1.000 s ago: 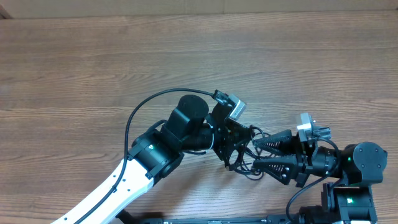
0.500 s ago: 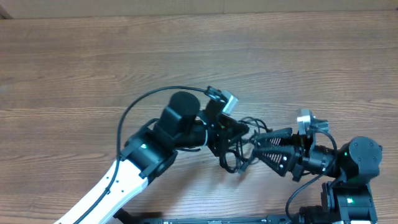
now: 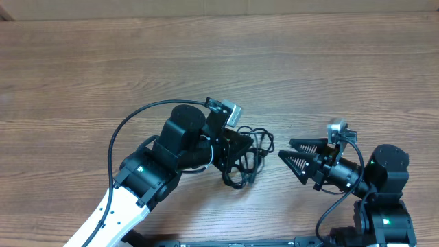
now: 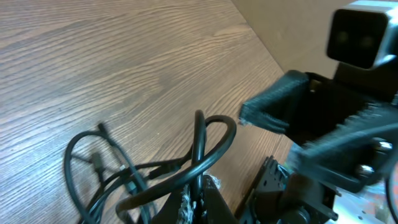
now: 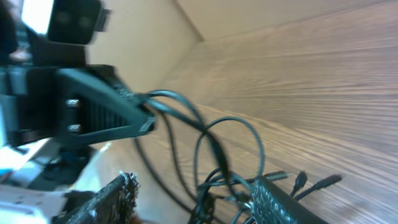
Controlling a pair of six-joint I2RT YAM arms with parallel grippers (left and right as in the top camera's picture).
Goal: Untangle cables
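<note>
Right arm [image 3: 387, 171]: stood at the near right edge of the table, black, with its wrist pointing left.
Left arm [image 3: 147, 175]: came in from the near left corner, white along the lower link and black at the upper joints, angled right toward the middle.
Right gripper [image 3: 285, 149]: jaws were spread in a V and gripped nothing. Its tips pointed left at the tangle, just beside it, and from overhead a thin strip of wood showed between them.
Left gripper [image 3: 232, 154]: jaws were pressed together, pinching the cables. In the left wrist view the strands ran down between its fingertips at the bottom edge.
Cables [image 3: 250, 152]: thin black cords were bunched in a loose tangle at the left gripper's tips. They hung between the 2 grippers, over the near half of the table.
Loops [image 4: 214, 134]: 1 loop stood up from the pinch point, and others sagged left above the wood.
Plug tips [image 5: 314, 182]: 2 small plugs showed in the right wrist view, close to the right gripper's right-hand finger.
Arm wire [image 3: 130, 123]: 1 thicker black wire arced over the left arm up to its wrist camera.
Table [image 3: 206, 62]: a brown wood-grain top ran beyond both arms to the far edge.
</note>
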